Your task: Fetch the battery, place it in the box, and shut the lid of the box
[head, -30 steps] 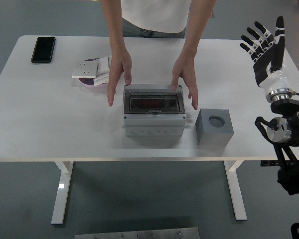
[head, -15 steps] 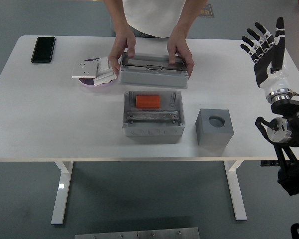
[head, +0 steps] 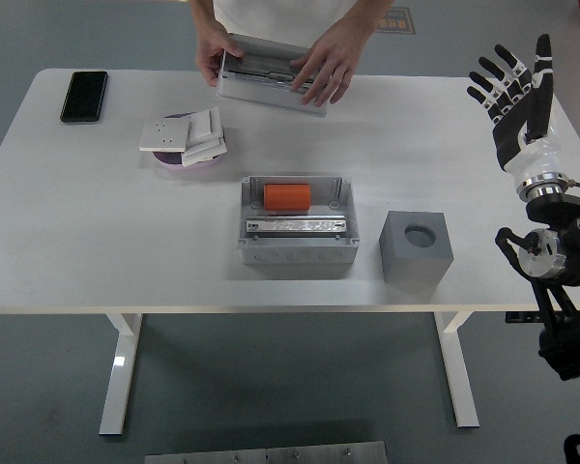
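Right hand (head: 515, 92) raised off the table's right edge, fingers spread and empty; box (head: 298, 225) open at centre with orange battery (head: 288, 197) already inside; person's hands (head: 324, 65) hold lid (head: 271, 75) at far edge, so closing remains, needing the lid returned

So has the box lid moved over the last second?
Yes. The lid has come off the grey box and gone to the table's far edge, held in the person's hands.
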Robot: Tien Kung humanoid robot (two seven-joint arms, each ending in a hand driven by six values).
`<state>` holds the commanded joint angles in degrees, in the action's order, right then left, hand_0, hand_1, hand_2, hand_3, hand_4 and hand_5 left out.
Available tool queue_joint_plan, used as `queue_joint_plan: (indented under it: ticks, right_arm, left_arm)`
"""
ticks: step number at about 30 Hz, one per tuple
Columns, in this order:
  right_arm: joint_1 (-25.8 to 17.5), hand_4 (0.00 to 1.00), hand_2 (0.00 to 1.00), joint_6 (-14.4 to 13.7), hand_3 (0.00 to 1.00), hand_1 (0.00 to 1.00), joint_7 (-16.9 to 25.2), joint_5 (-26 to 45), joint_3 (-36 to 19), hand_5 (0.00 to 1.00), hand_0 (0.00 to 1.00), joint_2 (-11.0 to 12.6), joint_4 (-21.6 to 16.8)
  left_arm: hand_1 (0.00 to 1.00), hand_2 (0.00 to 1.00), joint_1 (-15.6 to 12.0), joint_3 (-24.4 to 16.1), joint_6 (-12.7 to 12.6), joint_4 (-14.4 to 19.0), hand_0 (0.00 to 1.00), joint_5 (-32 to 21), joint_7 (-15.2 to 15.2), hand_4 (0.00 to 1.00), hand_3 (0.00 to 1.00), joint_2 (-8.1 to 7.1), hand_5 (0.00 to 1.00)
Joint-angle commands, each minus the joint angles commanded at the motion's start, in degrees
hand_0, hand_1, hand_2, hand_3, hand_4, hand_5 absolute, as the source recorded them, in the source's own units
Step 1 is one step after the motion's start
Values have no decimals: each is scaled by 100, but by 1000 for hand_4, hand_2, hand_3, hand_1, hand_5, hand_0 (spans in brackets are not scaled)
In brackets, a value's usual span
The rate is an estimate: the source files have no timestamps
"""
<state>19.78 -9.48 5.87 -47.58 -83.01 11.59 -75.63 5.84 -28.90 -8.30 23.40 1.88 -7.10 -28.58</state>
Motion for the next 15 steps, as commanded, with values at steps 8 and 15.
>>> queue_joint_plan:
  ticks: [8,15]
  right_arm:
    - [-3,976,797,-20,857,778,16,-37,-31,998,834,1,-8]
    - [-2,974,797,-48,856,778,28,-127,-33,998,833,-1,-25]
  left_arm:
    - [723,646,-13,-11,-9,4,620,9,-10,711,598,-9,210]
    - [723,646,-17,-8,-9,3,620,3,-7,711,599,-3,208]
